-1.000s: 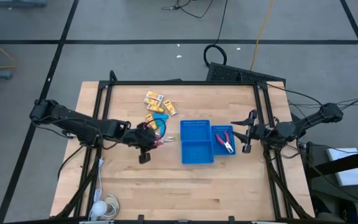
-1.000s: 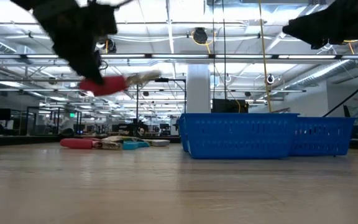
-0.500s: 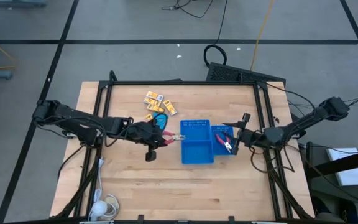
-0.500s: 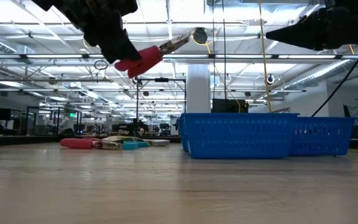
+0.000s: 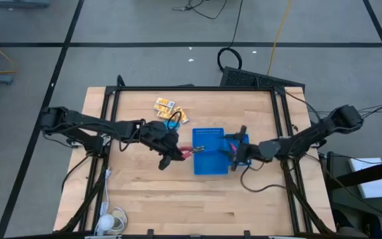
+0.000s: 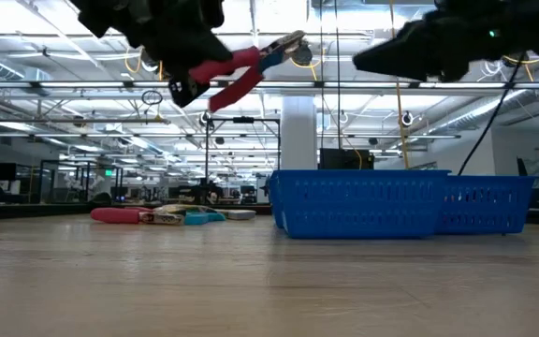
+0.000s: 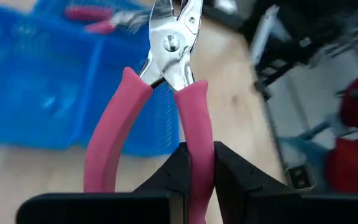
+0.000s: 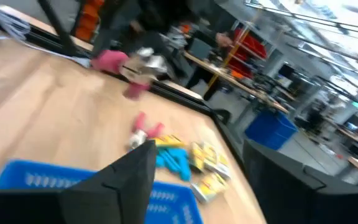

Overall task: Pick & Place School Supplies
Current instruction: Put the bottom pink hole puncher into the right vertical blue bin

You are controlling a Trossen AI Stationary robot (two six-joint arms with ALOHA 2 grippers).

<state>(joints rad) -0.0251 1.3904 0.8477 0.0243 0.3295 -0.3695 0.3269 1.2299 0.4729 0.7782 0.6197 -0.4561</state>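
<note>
Wooden table [image 5: 144, 192] on a grey floor, with a big open hall of ceiling lights behind it in the low view. The left gripper [image 5: 178, 154] hangs over the table just short of the blue tray [image 5: 207, 162], fingers [image 7: 179, 165] pinched on one pink handle of the pliers [image 7: 169, 87], metal tips pointing out past the fingers toward the tray. The right gripper [image 5: 237, 151] sits over the tray's far side with its fingers spread apart. Yellow packets [image 5: 168, 106] lie behind the left arm.

No readable text, labels, brand names, numbers or signs appear anywhere; print on the yellow-orange packets [image 5: 166, 105] is too small to read.
</note>
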